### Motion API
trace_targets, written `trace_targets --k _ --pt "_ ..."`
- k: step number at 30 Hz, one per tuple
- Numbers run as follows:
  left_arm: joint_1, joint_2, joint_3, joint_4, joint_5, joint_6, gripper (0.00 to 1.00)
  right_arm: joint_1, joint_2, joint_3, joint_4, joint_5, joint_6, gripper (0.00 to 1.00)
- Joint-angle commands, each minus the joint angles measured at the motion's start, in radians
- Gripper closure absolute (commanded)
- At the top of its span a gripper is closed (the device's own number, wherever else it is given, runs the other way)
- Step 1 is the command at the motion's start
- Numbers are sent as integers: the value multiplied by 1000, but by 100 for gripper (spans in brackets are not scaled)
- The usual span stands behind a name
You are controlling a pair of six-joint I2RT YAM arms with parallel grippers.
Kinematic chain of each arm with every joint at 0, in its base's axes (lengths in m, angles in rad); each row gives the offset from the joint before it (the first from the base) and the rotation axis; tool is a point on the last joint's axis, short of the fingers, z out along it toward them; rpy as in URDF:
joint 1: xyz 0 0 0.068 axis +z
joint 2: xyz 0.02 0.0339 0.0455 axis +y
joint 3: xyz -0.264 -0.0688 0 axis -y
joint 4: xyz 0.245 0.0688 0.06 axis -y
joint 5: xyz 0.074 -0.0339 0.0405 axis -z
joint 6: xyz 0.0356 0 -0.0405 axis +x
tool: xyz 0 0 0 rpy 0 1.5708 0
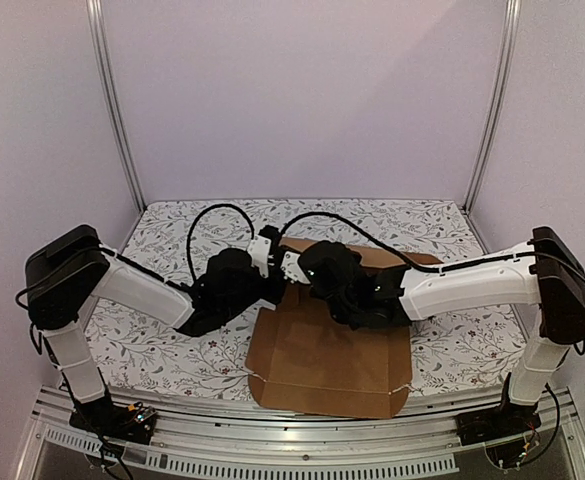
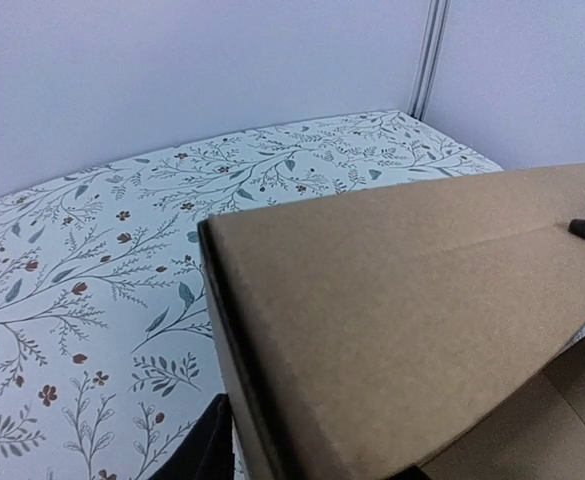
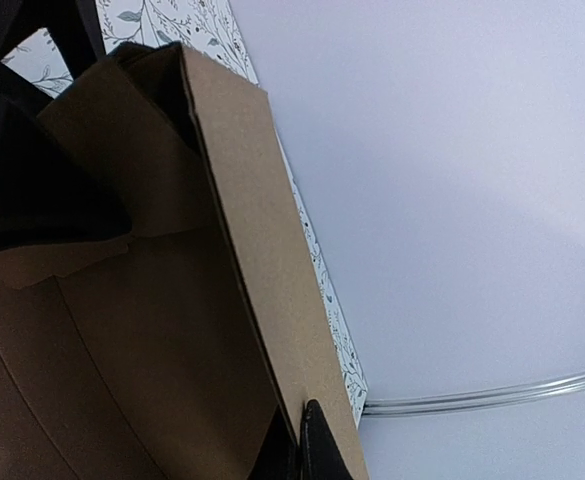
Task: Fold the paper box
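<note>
Your left pincer (image 1: 270, 252) and right pincer (image 1: 294, 266) meet mid-frame at the raised flap of the plain brown cardboard box (image 1: 322, 360), likely propping it; whether either is clamped is unclear.

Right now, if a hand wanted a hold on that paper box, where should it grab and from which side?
Probably the paper box's raised far wall, pinched over its thin free edge from above. It rises off the table, while the near panel lies flat, leaving nothing to pinch.
</note>
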Motion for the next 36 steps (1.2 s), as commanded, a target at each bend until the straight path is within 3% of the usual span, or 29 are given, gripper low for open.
trace_targets --k 1,9,19,31,36 --pt "-61 0 34 -7 -66 -19 63 45 59 2 -36 -144 83 100" --pt "-68 43 -25 47 -99 -15 53 46 59 -8 -36 -143 112 100" --pt "-24 68 -94 128 59 -40 53 46 53 -11 -36 -158 116 100" --pt "-1 139 -62 123 89 -50 60 47 50 10 -48 -174 112 100" --pt "1 142 -44 117 108 -57 70 47 47 22 -67 -180 124 100"
